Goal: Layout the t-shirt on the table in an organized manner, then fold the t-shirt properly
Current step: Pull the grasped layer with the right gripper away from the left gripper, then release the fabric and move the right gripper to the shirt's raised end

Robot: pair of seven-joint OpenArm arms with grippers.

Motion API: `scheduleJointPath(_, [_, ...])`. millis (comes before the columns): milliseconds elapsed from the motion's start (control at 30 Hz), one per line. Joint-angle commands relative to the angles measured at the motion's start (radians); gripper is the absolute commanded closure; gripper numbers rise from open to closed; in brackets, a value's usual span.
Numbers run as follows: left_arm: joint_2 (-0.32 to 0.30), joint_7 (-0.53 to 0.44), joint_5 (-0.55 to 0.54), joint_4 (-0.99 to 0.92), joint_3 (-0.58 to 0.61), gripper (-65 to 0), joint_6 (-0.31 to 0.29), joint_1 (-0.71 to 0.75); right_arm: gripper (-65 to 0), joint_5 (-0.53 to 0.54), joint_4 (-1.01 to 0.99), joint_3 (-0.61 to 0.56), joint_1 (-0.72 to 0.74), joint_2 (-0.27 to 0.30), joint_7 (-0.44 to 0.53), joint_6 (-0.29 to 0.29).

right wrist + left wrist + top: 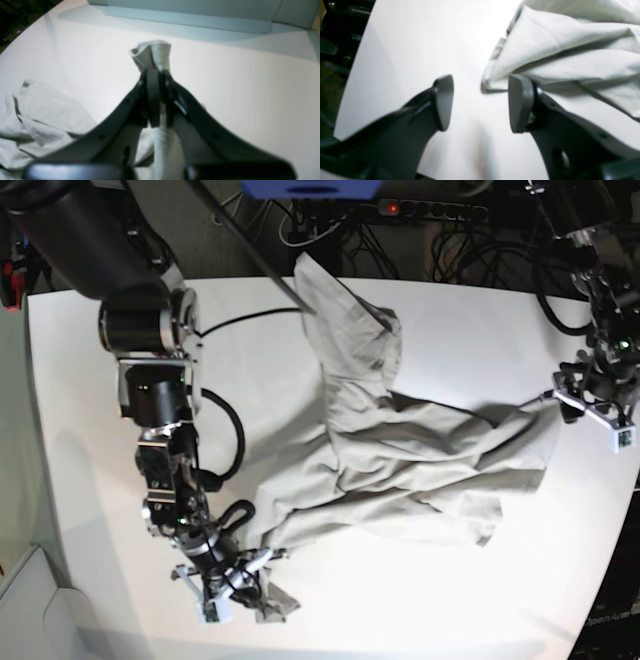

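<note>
Right gripper [157, 75]: nearest the right wrist camera, its black jaws were pressed together on a bunched fold of cloth, a tuft of which stuck out past the tips; in the base view it sat low near the table's near-left corner, pinching a corner of the garment.
Table [460, 330]: large, white and glossy, with strong glare in the lower middle; it carried the whole garment and stretched well beyond it on every side but the far one.
T-shirt [420, 460]: pale grey-beige, crumpled and unfolded, it lay across the middle of the table. One part ran up toward the far edge, another reached right toward the left gripper, and a narrow corner trailed down-left into the right gripper. Deep wrinkles and overlapping folds covered it; no part lay flat.
Left gripper [480, 100]: its two dark pads stood clearly apart with bare white table between them and nothing held. A bunched edge of the t-shirt lay just beyond the pad on the right of the wrist view; whether cloth and pad touched could not be told. In the base view it hung at the table's right edge, beside the shirt's right-hand end.
Power strip [430, 210]: dark, with a red light, on the floor past the far edge among cables.
</note>
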Motion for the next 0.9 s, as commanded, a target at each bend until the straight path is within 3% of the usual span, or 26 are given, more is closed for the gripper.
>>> scheduleJointPath(0, [-0.018,-0.023,-0.009,0.029,0.020,-34.2,0.000,-0.033,-9.9,0.014,0.017,-0.001,0.036,0.003,0.030,-0.023])
scheduleJointPath(167, [-0.015,0.068,-0.009,0.032,0.075,-34.2,0.000,-0.093,-29.5,0.014,0.017,0.004,0.004,0.017,0.030,-0.125])
scheduleJointPath(333, [-0.011,0.094,-0.019,0.032,0.098,-34.2,0.000,-0.119,-44.0,0.015,0.025,0.002,-0.038,0.037,0.034,-0.137])
scheduleJointPath(600, [0.003,0.099,-0.022,0.033,0.110,-34.7,-0.001,-0.146,-45.9,0.015,0.092,0.007,-0.131,0.068,0.031,-0.138])
scheduleJointPath(867, [0.032,0.091,-0.020,0.025,0.110,-54.8,-0.001,-0.166,-45.9,0.015,0.305,0.007,-0.259,0.078,0.028,-0.138])
